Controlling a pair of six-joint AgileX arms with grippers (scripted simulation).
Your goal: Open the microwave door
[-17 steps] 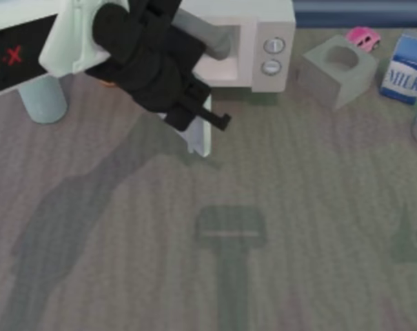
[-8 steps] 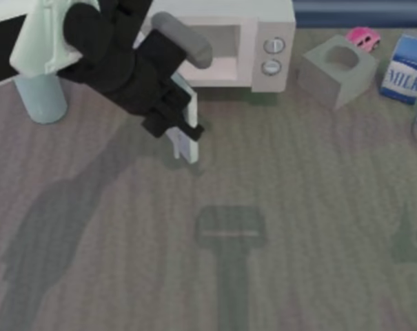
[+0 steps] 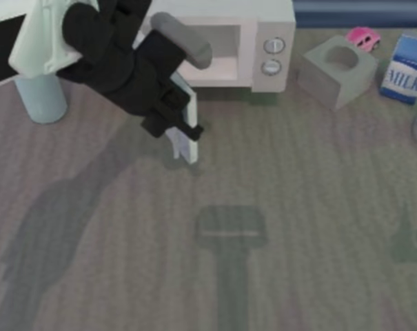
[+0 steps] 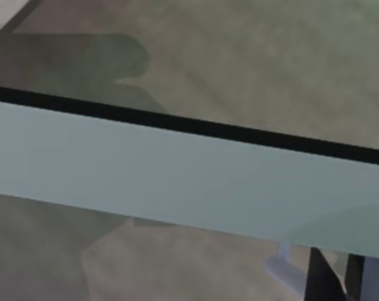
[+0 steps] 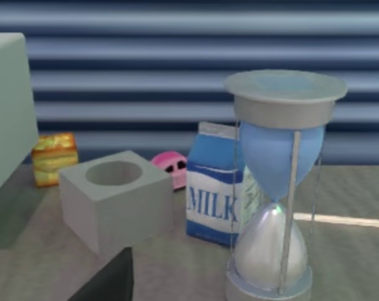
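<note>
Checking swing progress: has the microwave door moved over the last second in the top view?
Yes. The microwave door swung further open, its free edge moving toward the view's left, away from the knobs, held by the left gripper.

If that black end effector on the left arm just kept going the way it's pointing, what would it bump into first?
The left end effector points down-right and is already at the swung-open microwave door, so it would meet the door first. Beyond that is only bare table, though depth is uncertain.

table (image 3: 298,207) | microwave (image 3: 263,27) | grey cube (image 3: 336,69) | milk carton (image 3: 404,69) | hourglass (image 5: 277,188)
</note>
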